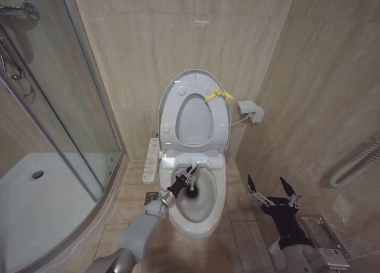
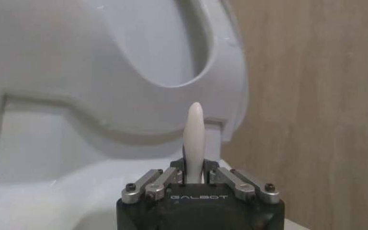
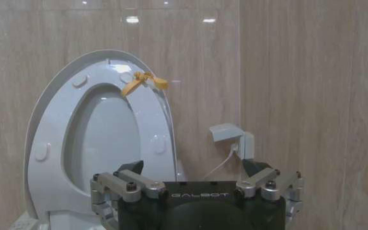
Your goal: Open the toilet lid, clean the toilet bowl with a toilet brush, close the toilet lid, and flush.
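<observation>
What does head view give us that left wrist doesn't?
Head view alone: the toilet bowl, the toilet brush's black head down in it, the yellow strap, and the open right gripper idle beside the toilet. Both: the fingers shut on the white handle, the left gripper, the raised toilet lid.
</observation>
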Robot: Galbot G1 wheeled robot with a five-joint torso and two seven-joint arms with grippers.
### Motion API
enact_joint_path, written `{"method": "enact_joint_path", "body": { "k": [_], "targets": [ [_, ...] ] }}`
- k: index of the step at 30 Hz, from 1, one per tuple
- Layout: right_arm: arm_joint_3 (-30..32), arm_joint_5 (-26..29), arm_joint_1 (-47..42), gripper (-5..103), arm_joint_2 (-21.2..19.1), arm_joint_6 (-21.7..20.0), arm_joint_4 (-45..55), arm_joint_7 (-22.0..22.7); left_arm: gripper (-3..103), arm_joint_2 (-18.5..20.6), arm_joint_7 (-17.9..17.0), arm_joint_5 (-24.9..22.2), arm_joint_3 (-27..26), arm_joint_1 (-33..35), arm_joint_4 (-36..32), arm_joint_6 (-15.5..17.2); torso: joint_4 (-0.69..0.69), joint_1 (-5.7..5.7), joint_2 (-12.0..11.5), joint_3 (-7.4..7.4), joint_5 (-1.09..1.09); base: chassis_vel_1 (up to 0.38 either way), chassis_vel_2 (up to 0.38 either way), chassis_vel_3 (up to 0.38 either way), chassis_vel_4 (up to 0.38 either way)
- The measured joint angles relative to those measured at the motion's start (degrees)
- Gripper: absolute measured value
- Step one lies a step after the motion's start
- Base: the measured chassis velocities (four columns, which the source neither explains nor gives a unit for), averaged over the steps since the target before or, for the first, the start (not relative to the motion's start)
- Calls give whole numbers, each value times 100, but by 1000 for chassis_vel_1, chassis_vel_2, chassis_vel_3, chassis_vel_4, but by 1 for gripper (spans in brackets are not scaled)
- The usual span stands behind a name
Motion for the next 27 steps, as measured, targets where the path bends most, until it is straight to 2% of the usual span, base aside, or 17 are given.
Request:
{"method": "enact_joint_path", "body": {
  "k": [9,18,21,27],
  "targets": [
    [0,0,0,100,0,0,0,0,18,33,-345,-812,120,-90,-908,277,-5,2,-2,2,0,0,0,0,0],
    [0,0,0,100,0,0,0,0,18,-339,-377,-1230,72,-108,-570,405,-3,2,-2,1,0,0,0,0,0],
    [0,0,0,100,0,0,0,0,18,-403,-344,-1179,46,-109,-376,400,-4,1,-1,1,0,0,0,0,0],
    [0,0,0,100,0,0,0,0,18,-323,-156,-626,-19,-157,-39,210,-2,1,-1,1,0,0,0,0,0]
  ]
}}
